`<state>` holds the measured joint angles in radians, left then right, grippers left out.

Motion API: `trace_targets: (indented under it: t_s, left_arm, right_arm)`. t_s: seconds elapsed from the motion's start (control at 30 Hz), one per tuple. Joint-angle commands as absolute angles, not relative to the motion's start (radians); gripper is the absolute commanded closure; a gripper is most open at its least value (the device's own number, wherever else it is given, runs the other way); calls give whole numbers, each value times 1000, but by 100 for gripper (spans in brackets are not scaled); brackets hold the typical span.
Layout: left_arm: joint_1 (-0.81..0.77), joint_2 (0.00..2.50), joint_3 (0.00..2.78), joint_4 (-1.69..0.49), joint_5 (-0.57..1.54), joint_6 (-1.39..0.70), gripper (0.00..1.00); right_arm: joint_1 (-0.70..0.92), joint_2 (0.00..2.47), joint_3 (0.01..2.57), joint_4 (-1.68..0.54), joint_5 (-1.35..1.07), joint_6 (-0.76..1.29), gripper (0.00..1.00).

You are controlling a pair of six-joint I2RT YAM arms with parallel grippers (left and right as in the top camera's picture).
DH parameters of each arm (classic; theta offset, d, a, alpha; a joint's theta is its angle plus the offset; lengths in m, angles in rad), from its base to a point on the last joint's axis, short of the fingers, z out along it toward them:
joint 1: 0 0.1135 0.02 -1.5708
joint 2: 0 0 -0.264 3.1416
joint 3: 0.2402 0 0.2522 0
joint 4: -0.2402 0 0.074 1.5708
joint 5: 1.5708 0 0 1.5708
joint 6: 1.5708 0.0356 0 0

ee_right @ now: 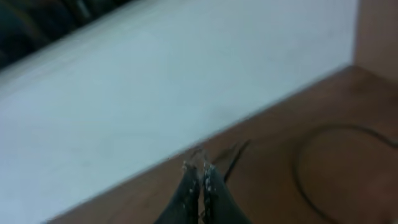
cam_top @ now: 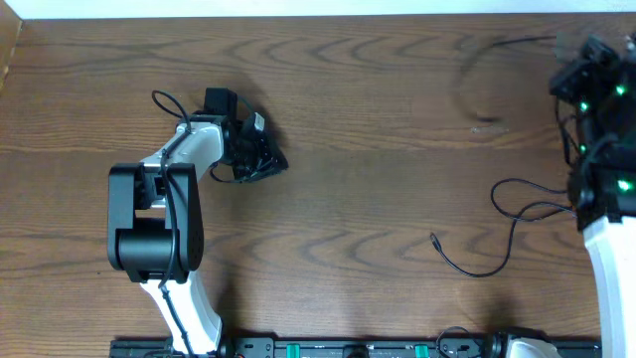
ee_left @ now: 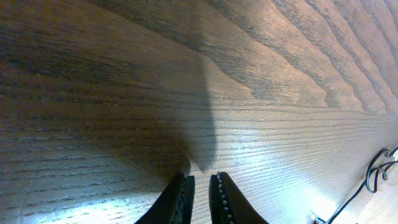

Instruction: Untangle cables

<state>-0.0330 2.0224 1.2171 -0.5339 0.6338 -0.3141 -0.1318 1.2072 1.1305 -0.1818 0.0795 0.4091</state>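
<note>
Dark brown wood with a strong grain makes the surface (cam_top: 348, 99), and a white wall (ee_right: 155, 74) stands behind its far edge.

The left gripper (cam_top: 270, 159) hovers low over bare wood on the left half. In the left wrist view its jaws are almost closed, with only a thin gap between them, and they hold nothing. No cable lies near them. A black cable (ee_left: 371, 169) shows only in the far lower right corner of that view, well apart from the fingertips (ee_left: 224, 199).

From overhead, this lying cable (cam_top: 510, 234) rests on the right half of the surface. Its small plug end points to the left, and its loops are close beside the right arm (cam_top: 606, 229).

A second black cable (cam_top: 465, 85) curves in the far right corner, and it looks blurred.

The right gripper (ee_right: 200, 177) is clenched, and its jaws are pressed together near the wall. A thin dark cord (ee_right: 233, 152) starts just at their tips, and a loop (ee_right: 298, 165) lies on the wood to the right of them. The view is too blurred to tell if the cord is pinched between the jaws or only passes beside them.
</note>
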Motion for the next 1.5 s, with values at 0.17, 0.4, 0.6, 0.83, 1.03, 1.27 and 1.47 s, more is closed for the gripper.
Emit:
trace_targets:
  t_s: [0.17,0.4,0.6,0.83,1.03,1.27,1.47]
  left_arm:
    - [-29,2082,1182,-537,512,-316,83]
    - [-29,2082,1182,-537,512,-316,83]
    - [-29,2082,1182,-537,512,-316,83]
    - [-29,2082,1182,-537,512,-316,83]
    - [-29,2082,1182,-537,512,-316,83]
    - [-29,2082,1182,-537,512,-316,75]
    - [-29,2082,1182,-537,512,-316,71]
  right_arm:
    - [-135,1323,1111,-319,-15,332,99]
    - [-124,1538,1111,-314,-381,193,99]
    - [-124,1673,1111,-310,-381,210,99]
    - [-124,1737,1111,-306,-374,231,99]
    - [-123,1751,1111,-318,-373,231,11]
    - [-124,1751,1111,-343,-372,231,1]
    - [-123,1751,1111,-482,-279,231,1]
